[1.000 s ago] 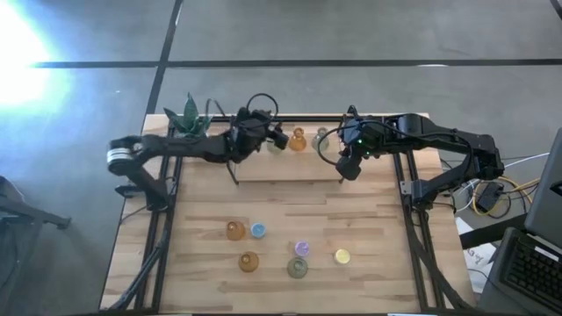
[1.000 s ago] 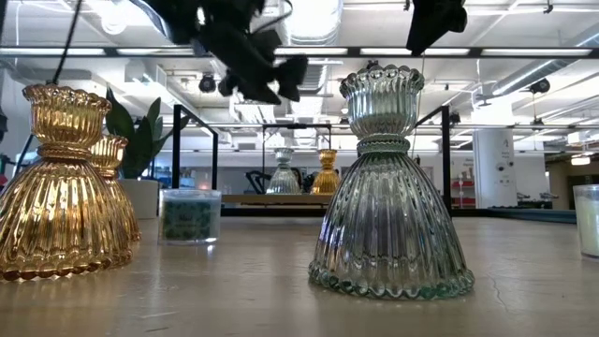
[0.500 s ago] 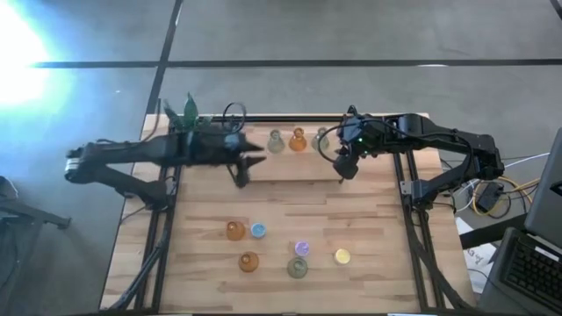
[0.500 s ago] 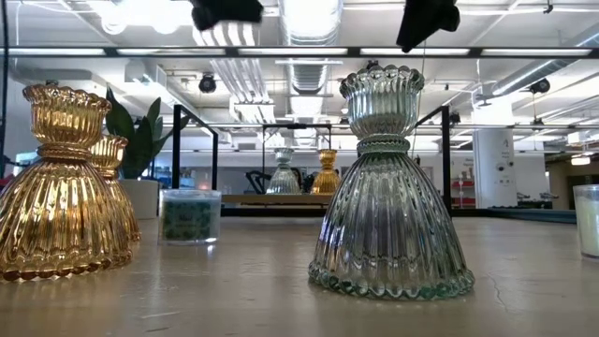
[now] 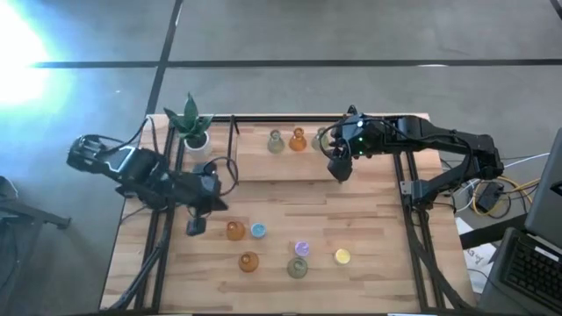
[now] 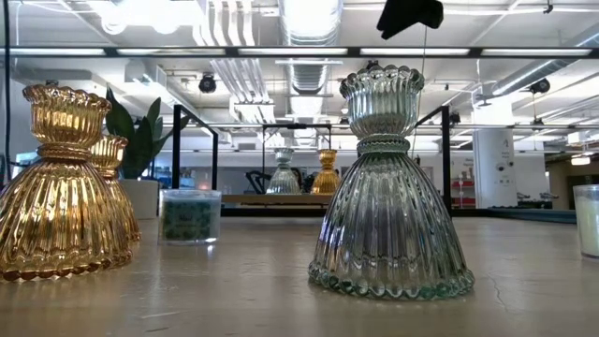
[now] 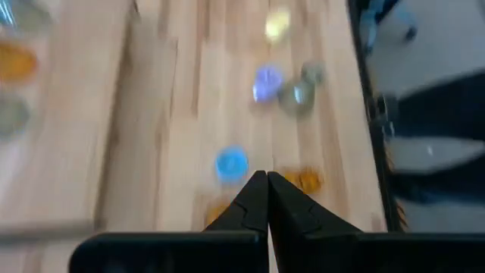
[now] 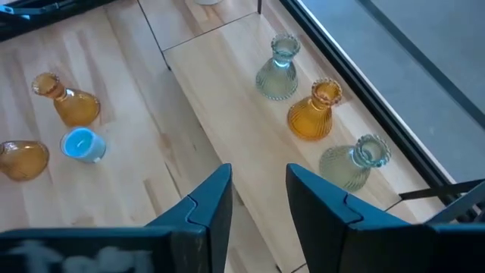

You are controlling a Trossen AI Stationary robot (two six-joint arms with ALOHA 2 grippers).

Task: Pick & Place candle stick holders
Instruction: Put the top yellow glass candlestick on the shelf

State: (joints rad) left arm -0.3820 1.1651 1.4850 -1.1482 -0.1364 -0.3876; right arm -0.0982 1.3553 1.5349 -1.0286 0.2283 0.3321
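Note:
Three candle stick holders stand on the raised board at the far side: a clear one (image 5: pixel 276 142), an amber one (image 5: pixel 299 140) and a greenish one (image 5: pixel 320 139). Several more stand on the table's near half: two amber (image 5: pixel 235 231) (image 5: pixel 249 262), blue (image 5: pixel 258 230), purple (image 5: pixel 302 249), green (image 5: pixel 298 268) and yellow (image 5: pixel 342 256). My left gripper (image 5: pixel 195 226) is shut with nothing in it, just left of the nearer amber holder (image 7: pixel 303 180) and the blue one (image 7: pixel 232 163). My right gripper (image 8: pixel 258 197) hangs open and holds nothing, above the board's near edge (image 5: pixel 338 171).
A white pot with a green plant (image 5: pixel 191 123) stands at the far left corner. Dark frame rails run along both sides of the table (image 5: pixel 167 219) (image 5: pixel 413 219). Bare wood lies between the raised board and the near group of holders (image 5: pixel 290 202).
My left arm has swung away from the raised board, toward the table's left and near side, ending well above the table near the near amber holder. My right gripper has drifted a little toward the table's left. No holder has moved.

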